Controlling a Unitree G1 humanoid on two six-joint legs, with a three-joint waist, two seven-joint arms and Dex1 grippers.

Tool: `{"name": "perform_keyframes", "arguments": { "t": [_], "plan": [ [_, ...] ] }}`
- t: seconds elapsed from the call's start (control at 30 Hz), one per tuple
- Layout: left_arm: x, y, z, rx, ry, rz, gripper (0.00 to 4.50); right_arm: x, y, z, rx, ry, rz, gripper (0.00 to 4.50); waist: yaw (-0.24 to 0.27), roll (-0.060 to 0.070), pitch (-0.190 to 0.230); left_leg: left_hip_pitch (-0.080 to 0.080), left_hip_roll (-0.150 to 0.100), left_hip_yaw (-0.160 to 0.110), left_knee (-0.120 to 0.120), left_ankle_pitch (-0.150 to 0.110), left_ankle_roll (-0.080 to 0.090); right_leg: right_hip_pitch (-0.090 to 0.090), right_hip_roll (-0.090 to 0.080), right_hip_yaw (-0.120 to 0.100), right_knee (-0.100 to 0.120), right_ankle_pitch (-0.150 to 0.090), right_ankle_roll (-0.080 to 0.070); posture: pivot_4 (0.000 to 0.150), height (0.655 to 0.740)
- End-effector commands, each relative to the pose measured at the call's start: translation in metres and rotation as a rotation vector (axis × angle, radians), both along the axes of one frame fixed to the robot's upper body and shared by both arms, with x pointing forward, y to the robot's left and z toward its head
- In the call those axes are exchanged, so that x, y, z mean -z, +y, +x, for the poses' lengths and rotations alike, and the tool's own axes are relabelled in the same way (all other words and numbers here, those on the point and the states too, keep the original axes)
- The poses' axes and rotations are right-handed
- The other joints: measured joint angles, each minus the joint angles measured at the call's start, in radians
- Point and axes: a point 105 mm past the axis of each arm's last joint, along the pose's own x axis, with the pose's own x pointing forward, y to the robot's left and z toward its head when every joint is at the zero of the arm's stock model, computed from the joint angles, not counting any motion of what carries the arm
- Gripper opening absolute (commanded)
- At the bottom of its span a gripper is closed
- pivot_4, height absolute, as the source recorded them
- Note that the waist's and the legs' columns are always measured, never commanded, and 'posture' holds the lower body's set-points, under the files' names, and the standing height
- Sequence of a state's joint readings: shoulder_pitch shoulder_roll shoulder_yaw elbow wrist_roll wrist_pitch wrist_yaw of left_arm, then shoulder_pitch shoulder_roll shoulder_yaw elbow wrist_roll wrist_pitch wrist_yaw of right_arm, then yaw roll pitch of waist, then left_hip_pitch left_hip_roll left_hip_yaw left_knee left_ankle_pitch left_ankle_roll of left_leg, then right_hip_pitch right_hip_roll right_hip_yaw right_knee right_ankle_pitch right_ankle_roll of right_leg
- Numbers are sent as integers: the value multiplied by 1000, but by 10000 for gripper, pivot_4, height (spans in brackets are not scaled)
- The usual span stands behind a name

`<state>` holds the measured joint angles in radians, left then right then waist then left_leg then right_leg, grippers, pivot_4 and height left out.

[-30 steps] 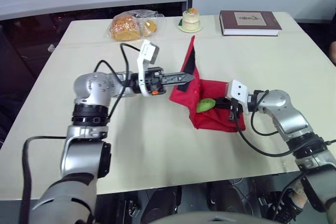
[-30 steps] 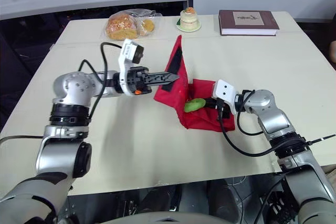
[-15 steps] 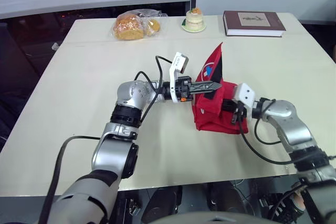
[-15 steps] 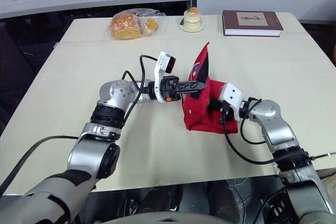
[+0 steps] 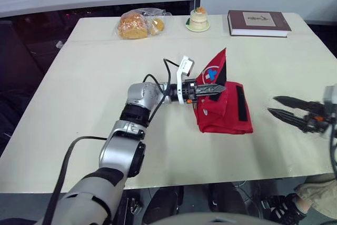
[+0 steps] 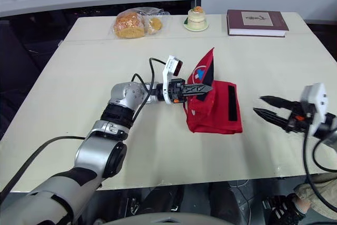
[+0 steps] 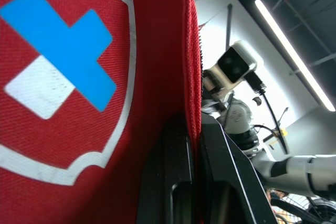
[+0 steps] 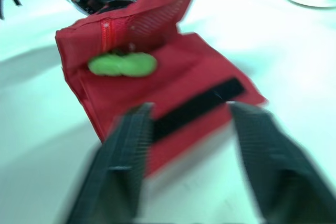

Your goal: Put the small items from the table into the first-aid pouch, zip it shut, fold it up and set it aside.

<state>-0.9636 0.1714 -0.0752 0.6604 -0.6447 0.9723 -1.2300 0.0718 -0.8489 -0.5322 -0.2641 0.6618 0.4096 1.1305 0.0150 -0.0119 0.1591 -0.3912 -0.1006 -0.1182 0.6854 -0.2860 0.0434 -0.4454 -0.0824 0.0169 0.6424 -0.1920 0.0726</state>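
A: Where's the first-aid pouch point(image 5: 226, 113) from where you stand?

B: On the bench point(image 5: 95, 77), a bit right of the middle. The red body lies flat and its flap point(image 5: 216, 69) stands up on the side nearer the left arm. There's a white badge with a blue cross on the flap.

A: And the left claw point(image 5: 223, 87)?

B: Reaching in sideways with its two fingers pinched together on the edge of that flap. The left wrist view shows the red fabric clamped right between them.

A: Is the right claw point(image 5: 273, 105) on the pouch too?

B: No, it's out by the right edge of the bench, well apart from the pouch. Its fingers are spread wide with nothing between them, tips pointing toward the pouch.

A: Anything inside the pouch?

B: In the right wrist view there's a green item point(image 8: 122, 65) lying in the mouth under the lifted flap. It's blurred and I can't tell what it is. A black strip point(image 5: 241, 102) runs along the top of the flat part.

A: What's along the far edge?

B: A bag of bread point(image 5: 138, 23), a little cake point(image 5: 198, 18) on a plate, and a book point(image 5: 258, 22) in the far right corner, all well away from the pouch.
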Motion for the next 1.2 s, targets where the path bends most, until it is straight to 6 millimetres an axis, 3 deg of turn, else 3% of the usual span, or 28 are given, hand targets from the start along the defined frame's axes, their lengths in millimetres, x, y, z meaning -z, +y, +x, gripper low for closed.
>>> {"name": "perform_keyframes", "arguments": {
  "t": [0.03,0.37,0.5,0.67,0.73,1.03,1.2],
  "plan": [
    [2,-14,-2,32,-30,24,0,-18,-13,-12,21,-61,-29,44706,0,0,0,0,0,0,0,0,0,0,0,0,0,0,0,1500,7289],
    [21,-35,-6,43,-46,69,0,-22,-13,-22,33,-62,-5,44706,0,0,0,0,0,0,0,0,0,0,-3,0,0,0,0,1500,7289],
    [23,-39,-6,42,-59,67,13595,-20,-13,-24,17,-47,-1,45000,3,0,0,0,0,0,0,0,0,0,-3,-1,0,0,0,1500,7289],
    [17,-42,-7,66,-74,26,37889,-18,-15,-26,28,-37,-4,45000,3,0,0,0,0,0,0,0,0,1,-3,-1,0,0,0,1500,7289],
    [17,-44,-9,73,-90,32,43466,-14,-16,-27,34,-25,-18,45000,3,0,0,0,0,0,0,0,0,1,-3,-1,0,0,0,1500,7289],
    [13,-49,-13,66,-148,-3,44730,-10,-16,-29,50,-23,-10,45000,3,0,0,0,0,-1,1,0,0,1,-3,-1,0,0,0,1500,7289],
    [3,-54,-16,43,-283,-49,44730,-8,-15,-29,57,-26,-10,45000,3,0,0,0,0,-1,1,0,0,1,-3,-1,0,0,0,1500,7289]
  ]
}}
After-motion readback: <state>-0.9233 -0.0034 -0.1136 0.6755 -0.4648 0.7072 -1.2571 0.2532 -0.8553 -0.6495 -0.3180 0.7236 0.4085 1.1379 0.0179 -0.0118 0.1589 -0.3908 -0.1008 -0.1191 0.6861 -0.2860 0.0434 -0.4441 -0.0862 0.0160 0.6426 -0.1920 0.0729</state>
